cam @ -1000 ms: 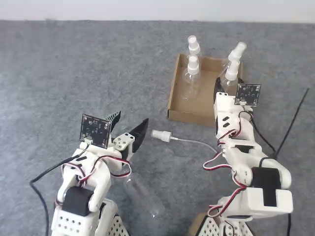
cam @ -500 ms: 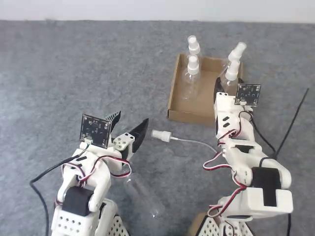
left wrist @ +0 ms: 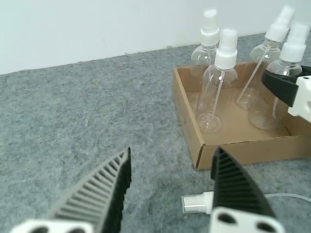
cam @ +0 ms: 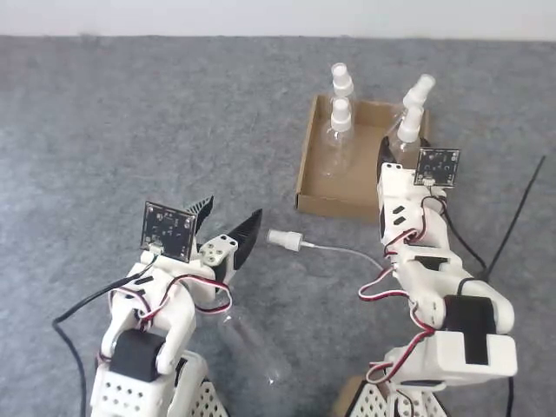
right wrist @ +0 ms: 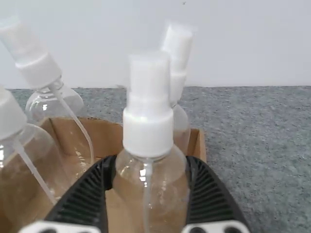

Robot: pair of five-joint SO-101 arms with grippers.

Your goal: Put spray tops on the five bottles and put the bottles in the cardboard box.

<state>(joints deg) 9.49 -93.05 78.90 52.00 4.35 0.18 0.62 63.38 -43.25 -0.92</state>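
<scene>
Nearest, close by the left arm's base, an uncapped bottle [cam: 252,343] lies on its side on the grey felt tabletop [cam: 130,113]. Left claw [cam: 233,208] hangs just beyond it with its jaws spread wide and nothing between them. The loose spray top [cam: 284,238] lies flat on the felt just beside that claw, on the side toward the right arm, its thin dip tube [cam: 347,251] trailing toward that arm.

Beyond that sits the cardboard box [cam: 303,169], open side up. Right claw [right wrist: 149,165] is over the box's near right corner, jaws closed against both sides of a capped bottle [right wrist: 148,194] standing upright inside. Three more capped bottles [cam: 334,143] stand in the box — one on the left, two at the far wall.
</scene>
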